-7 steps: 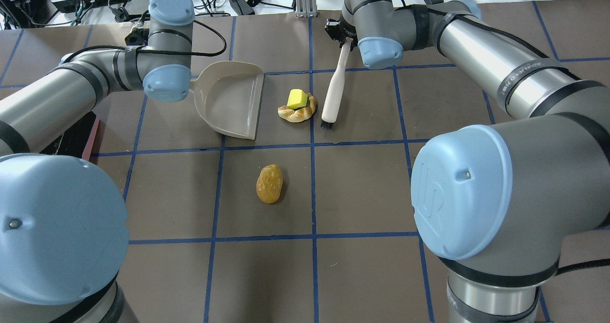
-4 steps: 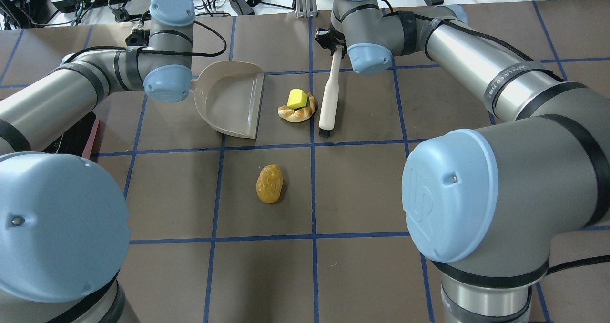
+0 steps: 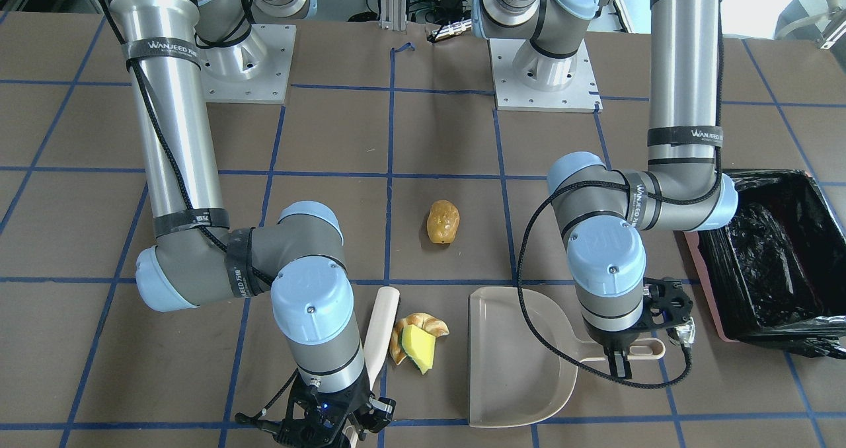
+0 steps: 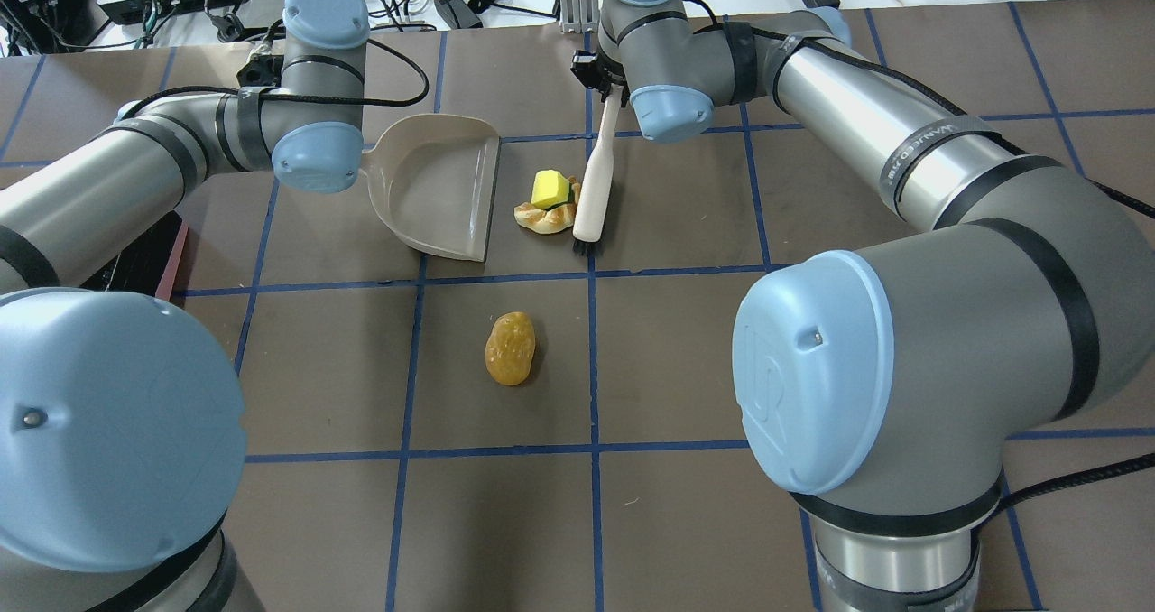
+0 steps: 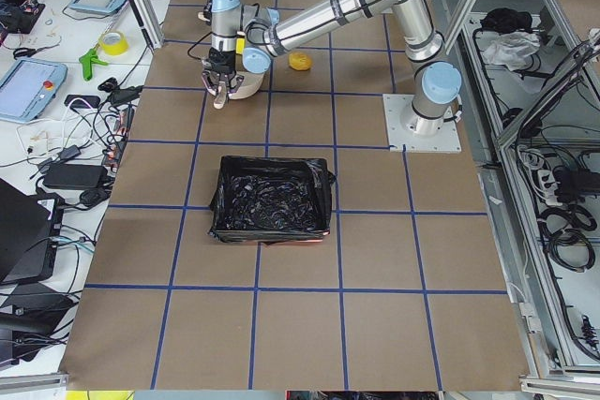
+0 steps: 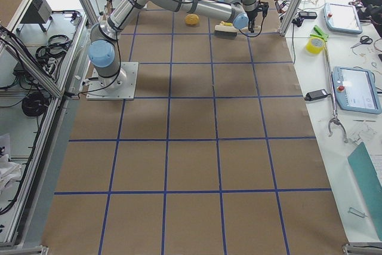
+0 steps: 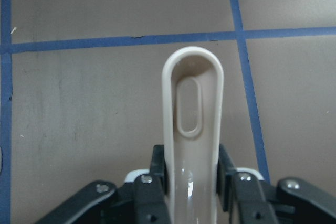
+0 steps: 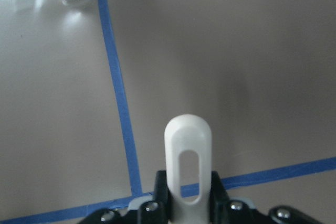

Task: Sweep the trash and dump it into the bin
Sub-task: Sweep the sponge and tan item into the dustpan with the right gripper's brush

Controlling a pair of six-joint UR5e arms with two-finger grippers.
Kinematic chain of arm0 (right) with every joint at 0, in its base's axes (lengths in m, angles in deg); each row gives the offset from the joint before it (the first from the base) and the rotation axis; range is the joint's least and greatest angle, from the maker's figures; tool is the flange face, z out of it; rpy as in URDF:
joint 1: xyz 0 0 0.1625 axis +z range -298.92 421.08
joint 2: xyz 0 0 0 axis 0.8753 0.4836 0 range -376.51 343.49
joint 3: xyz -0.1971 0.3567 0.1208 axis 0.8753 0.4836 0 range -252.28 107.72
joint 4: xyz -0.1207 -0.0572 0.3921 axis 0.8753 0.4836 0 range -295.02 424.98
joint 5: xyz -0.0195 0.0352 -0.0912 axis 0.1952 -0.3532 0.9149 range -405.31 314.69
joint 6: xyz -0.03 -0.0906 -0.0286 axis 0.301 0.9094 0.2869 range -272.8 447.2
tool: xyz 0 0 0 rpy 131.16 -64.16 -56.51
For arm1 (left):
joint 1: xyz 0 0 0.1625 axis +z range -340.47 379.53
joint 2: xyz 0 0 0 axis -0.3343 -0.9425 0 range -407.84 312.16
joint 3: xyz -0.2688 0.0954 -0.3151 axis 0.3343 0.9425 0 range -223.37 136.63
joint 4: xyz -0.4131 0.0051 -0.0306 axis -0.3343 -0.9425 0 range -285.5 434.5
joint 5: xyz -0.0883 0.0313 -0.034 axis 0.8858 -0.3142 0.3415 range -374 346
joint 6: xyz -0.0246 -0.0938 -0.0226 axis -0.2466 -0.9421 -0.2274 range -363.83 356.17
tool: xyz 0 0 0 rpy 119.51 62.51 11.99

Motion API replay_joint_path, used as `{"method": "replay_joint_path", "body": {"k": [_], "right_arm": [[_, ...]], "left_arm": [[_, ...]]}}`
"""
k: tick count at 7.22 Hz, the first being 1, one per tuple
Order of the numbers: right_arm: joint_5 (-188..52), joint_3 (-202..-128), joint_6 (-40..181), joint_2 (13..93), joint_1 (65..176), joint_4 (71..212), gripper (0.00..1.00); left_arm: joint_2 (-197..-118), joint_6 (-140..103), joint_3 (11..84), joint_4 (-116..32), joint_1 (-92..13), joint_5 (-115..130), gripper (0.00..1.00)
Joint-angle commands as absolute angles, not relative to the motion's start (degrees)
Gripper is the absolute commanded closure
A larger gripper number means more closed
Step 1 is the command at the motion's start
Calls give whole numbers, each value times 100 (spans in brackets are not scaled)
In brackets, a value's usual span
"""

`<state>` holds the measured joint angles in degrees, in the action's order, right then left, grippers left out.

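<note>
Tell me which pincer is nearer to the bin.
Left. The left pincer, shut on the dustpan handle, sits just beside the bin. The right pincer, shut on the brush, is on the dustpan's far side, much farther from the bin.

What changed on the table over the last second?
The right gripper swung the brush toward the robot's left, until it met the croissant and nudged it, with the yellow-green wedge on top, closer to the dustpan. Both are still short of the dustpan's lip. Nothing was grasped or released. The dustpan in the left gripper and the potato-like lump stayed put.
</note>
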<state>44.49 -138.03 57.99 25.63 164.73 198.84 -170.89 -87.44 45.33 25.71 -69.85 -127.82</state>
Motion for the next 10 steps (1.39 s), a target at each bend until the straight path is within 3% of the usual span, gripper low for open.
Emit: {"method": "replay_joint_path", "body": {"k": [1, 4, 10], "right_arm": [[4452, -13671, 5059, 2454, 16549, 19893, 99], [4443, -12864, 4265, 2006, 16883, 19858, 99], [4425, -12659, 3595, 1961, 17287, 19797, 99]], "left_arm": [[-17098, -8751, 4531, 2564, -6985, -12782, 100], [-17124, -8751, 4540, 2572, -6985, -12782, 100], [-17115, -8733, 4540, 2572, -6985, -12782, 100]]}}
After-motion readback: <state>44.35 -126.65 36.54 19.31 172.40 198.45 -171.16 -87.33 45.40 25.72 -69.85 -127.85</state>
